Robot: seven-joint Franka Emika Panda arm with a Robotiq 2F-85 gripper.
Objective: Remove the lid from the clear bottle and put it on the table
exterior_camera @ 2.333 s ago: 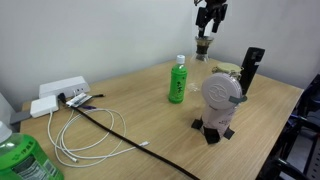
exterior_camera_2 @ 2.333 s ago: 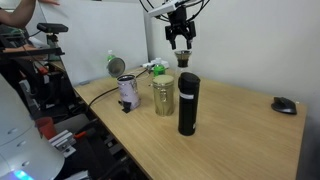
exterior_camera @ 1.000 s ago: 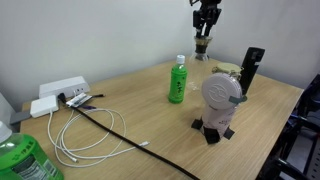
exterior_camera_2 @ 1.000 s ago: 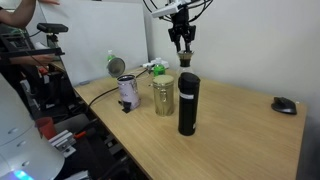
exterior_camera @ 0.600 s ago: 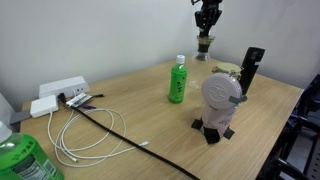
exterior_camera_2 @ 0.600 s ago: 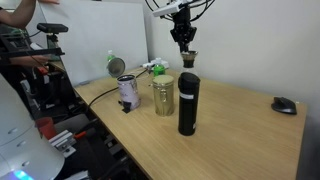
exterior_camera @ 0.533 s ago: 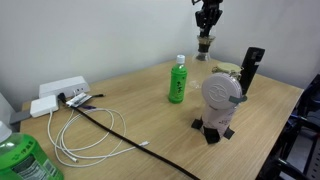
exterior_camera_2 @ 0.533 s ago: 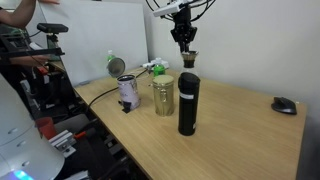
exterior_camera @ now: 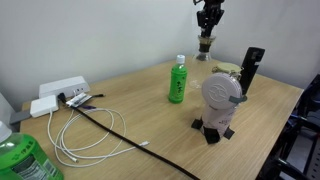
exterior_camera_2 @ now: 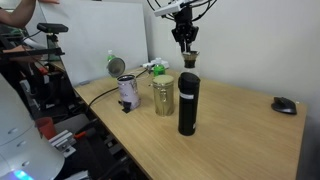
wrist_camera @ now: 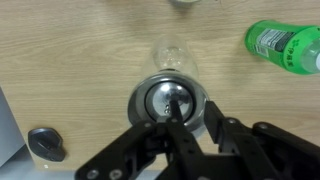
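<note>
**Claw** (exterior_camera_2: 185,44): hangs straight down over the bottle (exterior_camera_2: 189,60), which stands near the far edge of the desk (exterior_camera_2: 240,120). Its tips sit just above the bottle's dark top in both exterior views. In the wrist view your fingers run in toward the middle and end over the bottle's round mouth. They are part open; whether they are pinching the lid cannot be told.

**Change:** clear; your fingers have closed much of the way. Over the last couple of seconds your claw has crept down a little. In the last half second nothing visible has moved.

**Bottle:** upright, shifted a little to the right, well apart from the green bottle (exterior_camera: 178,80). Not lifted, not tipped.

**Lid:** not seen lying on the desk. A dark band shows at the bottle's top, too small to tell whether it is the lid in place or the bare neck.

**Meaning for the task:** judged to be the lift-off step.
- If the lid is in your claw, removal is done and only the set-down remains: carry it to bare desk beside the bottle, lower it and let go.
- If it is not, you have come away without it and must go down and grip again.
- Check the wrist view before you travel.

**Risk:** the bottle looks light, so a sideways drag could topple it.
</note>
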